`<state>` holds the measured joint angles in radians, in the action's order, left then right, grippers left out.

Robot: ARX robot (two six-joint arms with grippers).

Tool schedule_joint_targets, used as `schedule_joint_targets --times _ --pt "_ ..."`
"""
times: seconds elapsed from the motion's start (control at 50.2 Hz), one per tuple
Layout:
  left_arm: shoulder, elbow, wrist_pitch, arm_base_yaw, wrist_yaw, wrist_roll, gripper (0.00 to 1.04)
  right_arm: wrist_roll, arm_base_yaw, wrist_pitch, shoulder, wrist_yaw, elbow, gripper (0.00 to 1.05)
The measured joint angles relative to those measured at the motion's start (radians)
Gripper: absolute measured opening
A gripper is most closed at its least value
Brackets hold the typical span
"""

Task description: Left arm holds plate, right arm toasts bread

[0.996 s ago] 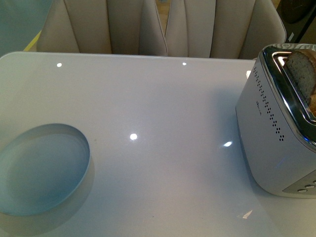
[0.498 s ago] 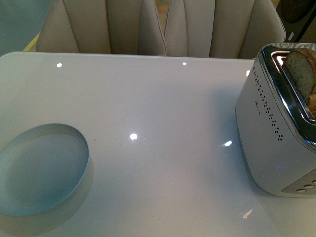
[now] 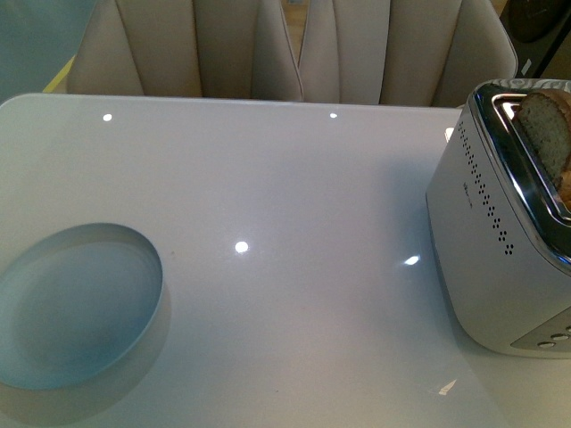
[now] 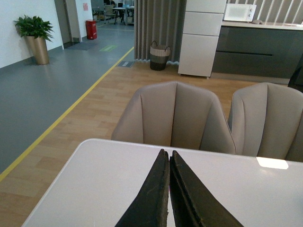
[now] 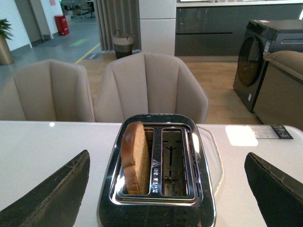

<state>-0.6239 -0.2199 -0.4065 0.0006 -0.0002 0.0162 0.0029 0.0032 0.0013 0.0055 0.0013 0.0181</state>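
The pale blue-white plate [image 3: 76,308] lies on the white table [image 3: 285,196] at the near left, with no gripper on it. A slice of brown bread [image 3: 546,134] stands upright in one slot of the silver toaster [image 3: 500,259] at the right edge. In the right wrist view, the bread [image 5: 132,156] fills the slot beside an empty one [image 5: 173,161]. My right gripper [image 5: 166,155] is open, its fingers spread wide on either side of the toaster. My left gripper [image 4: 166,152] is shut on nothing above the table, with the plate out of its view. Neither arm shows in the front view.
Two beige chairs [image 3: 294,49] stand against the table's far edge. The toaster's buttons [image 3: 553,337] face the near right corner. Bare tabletop lies between the plate and the toaster.
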Motion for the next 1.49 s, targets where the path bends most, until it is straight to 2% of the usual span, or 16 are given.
schedule_joint_targets --times 0.917,1.216,1.295,1.495 --pt "0.348 0.207 0.136 0.0 0.0 -0.004 0.03 0.0 0.0 0.0 0.0 0.001 0.0 0.96" --pt "0.458 0.207 0.241 0.0 0.0 -0.005 0.03 0.0 0.0 0.0 0.0 0.0 0.0 0.96" --pt "0.576 0.207 0.388 0.0 0.0 -0.005 0.03 0.0 0.0 0.0 0.0 0.001 0.0 0.96" --pt "0.617 0.207 0.405 0.0 0.0 -0.005 0.03 0.0 0.0 0.0 0.0 0.0 0.0 0.96"
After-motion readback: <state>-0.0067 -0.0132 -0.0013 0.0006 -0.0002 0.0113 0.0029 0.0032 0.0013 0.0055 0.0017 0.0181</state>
